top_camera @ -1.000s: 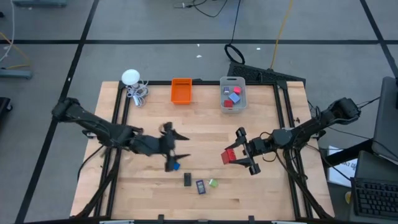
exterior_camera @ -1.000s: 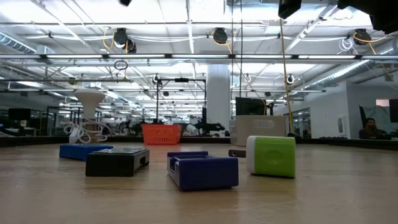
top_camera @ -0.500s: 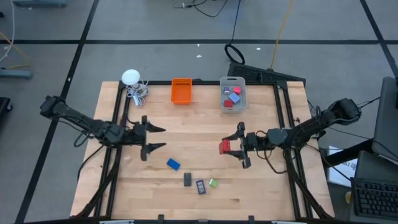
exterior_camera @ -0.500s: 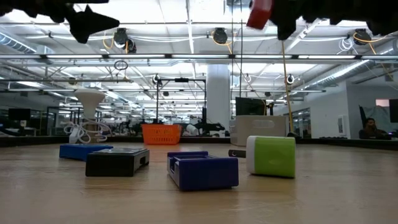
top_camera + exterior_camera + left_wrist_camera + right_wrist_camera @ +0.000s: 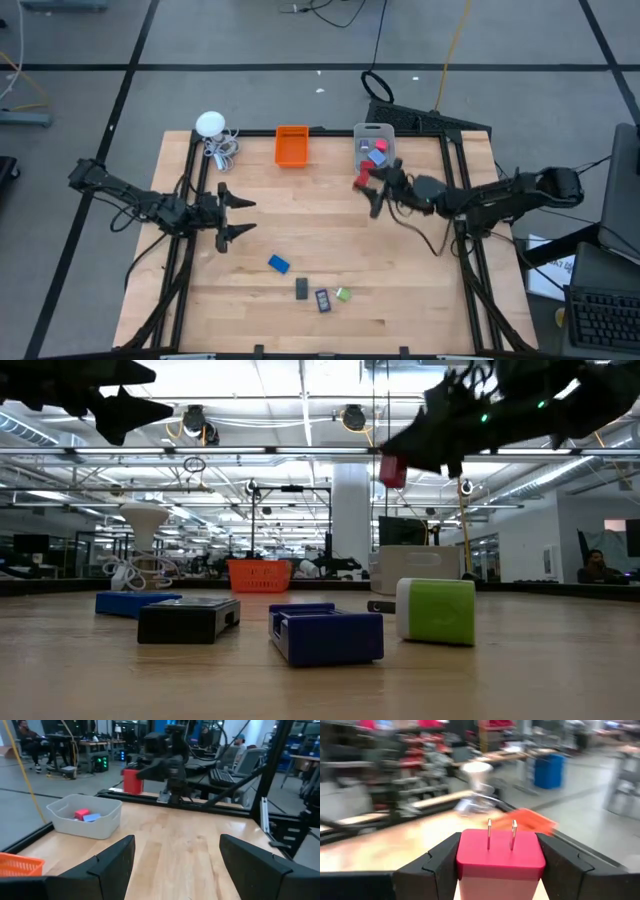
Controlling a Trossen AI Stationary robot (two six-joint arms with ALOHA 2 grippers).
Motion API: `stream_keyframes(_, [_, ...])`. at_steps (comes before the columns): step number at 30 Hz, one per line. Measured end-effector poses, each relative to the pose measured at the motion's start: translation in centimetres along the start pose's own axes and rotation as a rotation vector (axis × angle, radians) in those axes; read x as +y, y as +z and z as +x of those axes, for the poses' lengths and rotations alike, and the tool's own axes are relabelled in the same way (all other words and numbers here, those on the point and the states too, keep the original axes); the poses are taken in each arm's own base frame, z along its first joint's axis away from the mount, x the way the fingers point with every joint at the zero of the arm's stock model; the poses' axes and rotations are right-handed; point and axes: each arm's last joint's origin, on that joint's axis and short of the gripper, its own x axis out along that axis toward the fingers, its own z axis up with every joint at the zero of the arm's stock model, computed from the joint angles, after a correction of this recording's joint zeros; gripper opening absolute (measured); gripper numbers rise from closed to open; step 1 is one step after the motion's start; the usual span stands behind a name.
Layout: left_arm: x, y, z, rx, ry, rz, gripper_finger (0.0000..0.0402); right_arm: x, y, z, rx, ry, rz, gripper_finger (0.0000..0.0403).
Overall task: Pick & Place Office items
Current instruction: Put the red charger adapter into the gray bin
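The step in hand is the carry: the right end effector (image 5: 368, 183) is clenched on a red plug (image 5: 361, 179) and hangs above the bench (image 5: 420, 290) just at the near-left corner of the grey bin (image 5: 374, 148). My reading is that the pick is done and the drop is what remains. The next move calls for a short reach farther over the bin's rim, so that the plug sits over the open tray and not over its wall, and then a release — a drop from low enough that the piece does not bounce out.

The left end effector (image 5: 229, 212) waits with its fingers spread and nothing between them, above the bench's left side, pointing right.

The grey bin stands at the far edge, right of the orange bin (image 5: 291, 145), and already holds a few red and blue pieces. The plug itself is a small red block, rounded at the edges, with two metal prongs (image 5: 500, 834) standing out of one face; in the right wrist view the fingers press its two opposite sides and the prongs point away from the wrist.

Four items are left on the near part of the bench — a blue block (image 5: 278, 264), a black piece (image 5: 301, 289), a dark blue piece (image 5: 323, 299) and a green cube (image 5: 343, 294), lying close together.
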Motion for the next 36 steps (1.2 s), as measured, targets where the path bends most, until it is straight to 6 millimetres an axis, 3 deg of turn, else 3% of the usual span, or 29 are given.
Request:
stream_keyframes(4, [0.0, -0.1, 0.0, 0.005, 0.002, 0.009, 0.0292, -3.6, -0.2, 0.9, 0.045, -0.154, 0.033, 0.0213])
stream_keyframes(8, [0.0, -0.1, 0.0, 0.006, -0.001, 0.010, 0.0292, -6.7, -0.2, 1.3, 0.074, -0.203, 0.098, 0.0213])
stream_keyframes(16, [0.0, -0.1, 0.0, 0.007, -0.005, 0.011, 0.0292, -10.8, -1.9, 1.8, 0.179, -0.315, 0.137, 0.0213])
stream_keyframes(23, [0.0, -0.1, 0.0, 0.007, -0.006, 0.010, 0.0292, -11.1, -4.0, 2.2, 0.311, -0.342, 0.136, 0.0213])
stream_keyframes(36, [0.0, -0.1, 0.0, 0.007, -0.006, 0.009, 0.0292, -10.9, -5.1, 1.9, 0.420, -0.361, 0.145, 0.0215])
